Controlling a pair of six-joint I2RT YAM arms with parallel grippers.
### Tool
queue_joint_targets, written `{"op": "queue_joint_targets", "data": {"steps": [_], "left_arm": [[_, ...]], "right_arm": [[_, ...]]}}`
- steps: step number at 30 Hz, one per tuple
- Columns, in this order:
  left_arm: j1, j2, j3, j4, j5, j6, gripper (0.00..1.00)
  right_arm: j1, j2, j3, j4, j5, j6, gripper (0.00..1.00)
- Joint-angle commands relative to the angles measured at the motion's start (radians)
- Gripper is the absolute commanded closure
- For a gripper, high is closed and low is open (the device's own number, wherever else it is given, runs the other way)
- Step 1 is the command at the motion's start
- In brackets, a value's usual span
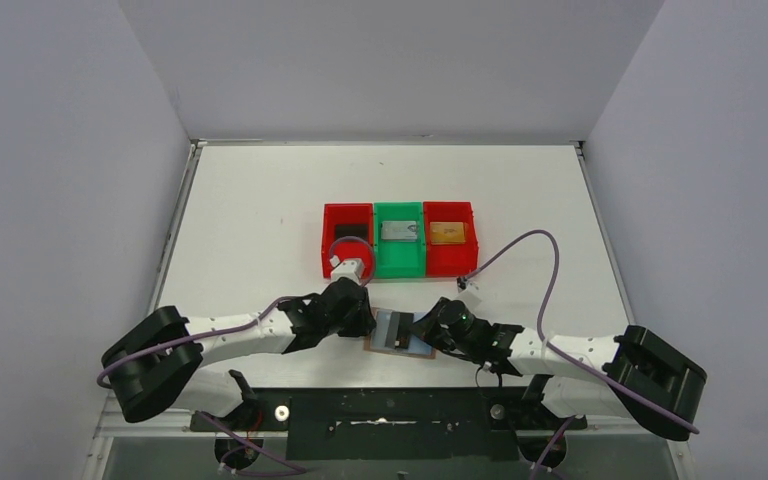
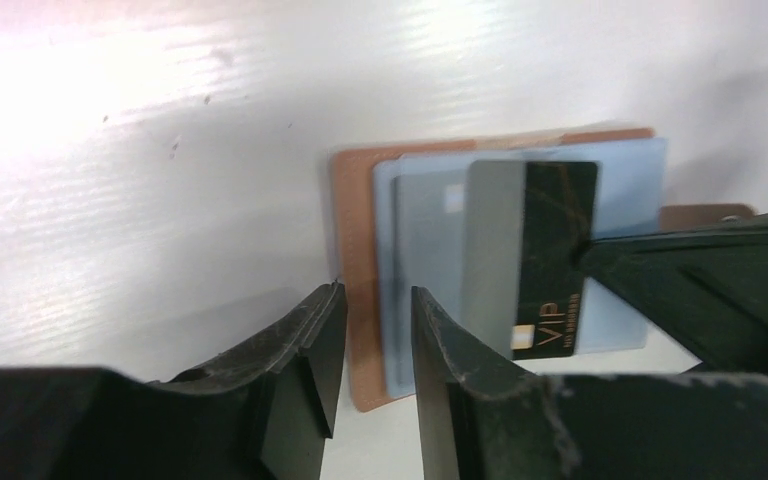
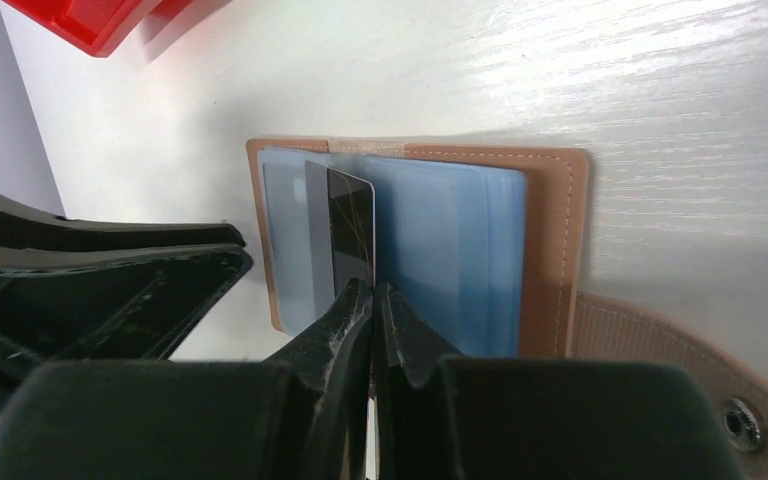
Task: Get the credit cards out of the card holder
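Now my right gripper [image 3: 372,298] pinches the black card [image 3: 352,228] over the blue pockets of the open card holder [image 3: 552,235], flat on the white table [image 3: 660,90]; my left gripper [image 2: 372,320], fingers slightly apart, sits at its brown edge.

Your right gripper [image 3: 372,292] pinches the near edge of the black card [image 3: 352,235].
It sticks out of a pale blue pocket in the open card holder [image 3: 552,250]; the strap tab [image 3: 650,350] lies lower right.

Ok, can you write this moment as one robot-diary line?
right gripper: shut on black rectangular VIP credit card | left gripper: open at edge of tan-brown leather card holder | card holder: open flat on white table
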Motion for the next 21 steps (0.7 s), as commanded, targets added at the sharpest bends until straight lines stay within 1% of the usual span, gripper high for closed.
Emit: {"op": "queue_joint_targets", "data": {"steps": [1, 6, 9, 14, 17, 21], "left_arm": [[-0.007, -0.061, 0.093, 0.050, 0.020, 0.059, 0.69], [-0.009, -0.031, 0.083, 0.208, 0.171, 0.086, 0.66], [-0.011, 0.038, 0.073, 0.219, 0.217, 0.081, 0.66], [-0.026, 0.124, 0.045, 0.176, 0.188, 0.027, 0.72], [-0.033, 0.133, 0.028, 0.137, 0.137, -0.005, 0.74], [-0.037, 0.135, 0.008, 0.130, 0.127, -0.018, 0.78]], "right_arm": [[-0.005, 0.015, 0.011, 0.028, 0.031, 0.008, 0.98], [-0.005, 0.014, 0.009, 0.029, 0.032, 0.010, 0.98], [-0.005, 0.017, 0.008, 0.031, 0.032, 0.011, 0.98], [-0.007, 0.025, 0.004, 0.046, 0.024, 0.012, 0.97], [-0.008, 0.030, 0.002, 0.053, 0.018, 0.012, 0.97], [-0.010, 0.036, -0.008, 0.083, 0.006, 0.020, 0.95]]}}
